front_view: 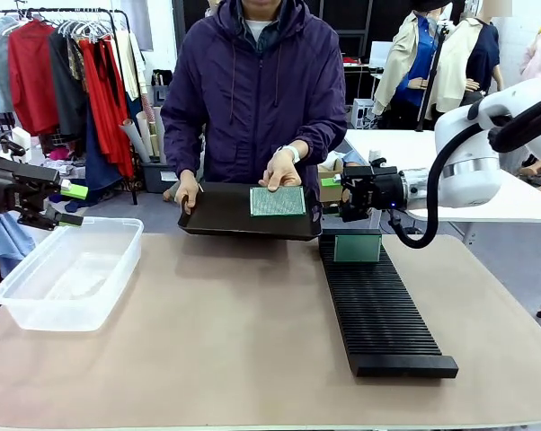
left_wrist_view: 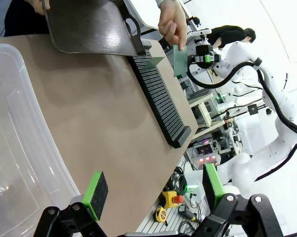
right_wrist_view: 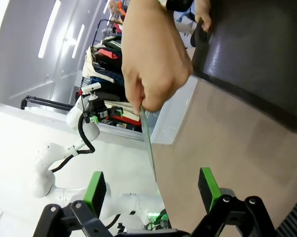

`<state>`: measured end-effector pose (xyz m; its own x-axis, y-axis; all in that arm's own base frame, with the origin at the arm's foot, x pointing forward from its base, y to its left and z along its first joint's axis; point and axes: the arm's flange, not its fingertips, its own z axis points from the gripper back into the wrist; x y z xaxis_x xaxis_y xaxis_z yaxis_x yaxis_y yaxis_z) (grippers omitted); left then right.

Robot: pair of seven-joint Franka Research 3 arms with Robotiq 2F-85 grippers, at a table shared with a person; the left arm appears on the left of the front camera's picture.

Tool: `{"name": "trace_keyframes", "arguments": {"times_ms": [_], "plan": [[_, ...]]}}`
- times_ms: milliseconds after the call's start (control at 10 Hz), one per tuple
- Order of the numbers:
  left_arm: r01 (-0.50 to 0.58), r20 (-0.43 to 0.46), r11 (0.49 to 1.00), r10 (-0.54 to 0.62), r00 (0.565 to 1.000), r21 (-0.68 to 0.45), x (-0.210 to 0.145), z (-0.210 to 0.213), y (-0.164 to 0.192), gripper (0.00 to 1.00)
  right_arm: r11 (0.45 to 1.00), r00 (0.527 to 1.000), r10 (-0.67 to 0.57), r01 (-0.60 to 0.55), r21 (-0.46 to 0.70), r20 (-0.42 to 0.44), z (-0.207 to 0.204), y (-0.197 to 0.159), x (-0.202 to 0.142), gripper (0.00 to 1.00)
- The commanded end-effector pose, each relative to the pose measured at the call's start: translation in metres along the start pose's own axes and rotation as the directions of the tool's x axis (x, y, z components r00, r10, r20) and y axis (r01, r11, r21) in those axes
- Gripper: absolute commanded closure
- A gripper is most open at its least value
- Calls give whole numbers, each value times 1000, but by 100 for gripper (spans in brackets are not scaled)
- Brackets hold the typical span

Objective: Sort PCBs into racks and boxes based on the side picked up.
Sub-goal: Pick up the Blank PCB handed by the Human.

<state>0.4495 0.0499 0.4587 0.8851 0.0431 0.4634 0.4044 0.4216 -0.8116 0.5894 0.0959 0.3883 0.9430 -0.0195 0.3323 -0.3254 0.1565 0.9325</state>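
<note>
Across the tan counter (front_view: 235, 359), shared with a person (front_view: 252, 90) in a purple jacket at its far side, the long black rack (front_view: 383, 314) lies lengthwise on the robot's right half, its ribbed slots stacked in a row from the far edge toward the near edge. Well apart from it, on the robot's left, stands the clear open-topped tub (front_view: 37, 305). At the far edge the person holds a dark flat tray (front_view: 226, 215) tilted toward the front camera, one hand (front_view: 188, 190) gripping its left end; whether the tray's near edge rests on the counter cannot be told. The right gripper (right_wrist_view: 152, 190) reaches in sideways just beside the tray's right end, above the far end of the rack, with its fingers spread wide. The left gripper (left_wrist_view: 153, 190) hovers near the far rim of the tub, likewise spread and holding nothing. A standing PCB (front_view: 357, 247) sits upright in a slot at the far end of the rack, its plain green face toward the front camera. The held PCB (right_wrist_view: 148, 143), pinched at its top edge by the fingertips of the person's other hand (right_wrist_view: 156, 64), appears edge-on in the right wrist view, hanging between the two green pads (right_wrist_view: 95, 190) and touching neither; in the front view its patterned face shows against the tray
</note>
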Motion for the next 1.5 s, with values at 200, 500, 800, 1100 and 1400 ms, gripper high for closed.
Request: {"name": "trace_keyframes", "arguments": {"times_ms": [200,500,800,1100,1400], "plan": [[1,2,1000,-1,1000,1,0,1,-1,0,997,997,71,-71,14,29,-25,-6,18,0],[1,2,1000,-1,1000,1,0,1,-1,0,993,993,116,-116,31,9,-39,-9,23,0],[1,2,1000,-1,1000,1,0,1,-1,0,979,981,195,-194,55,-8,-55,-11,30,0],[1,2,1000,-1,1000,1,0,1,-1,0,976,977,209,-206,74,-32,-64,-12,33,0],[1,2,1000,-1,1000,1,0,1,-1,0,976,976,208,-203,73,-64,-70,-13,33,0]]}}
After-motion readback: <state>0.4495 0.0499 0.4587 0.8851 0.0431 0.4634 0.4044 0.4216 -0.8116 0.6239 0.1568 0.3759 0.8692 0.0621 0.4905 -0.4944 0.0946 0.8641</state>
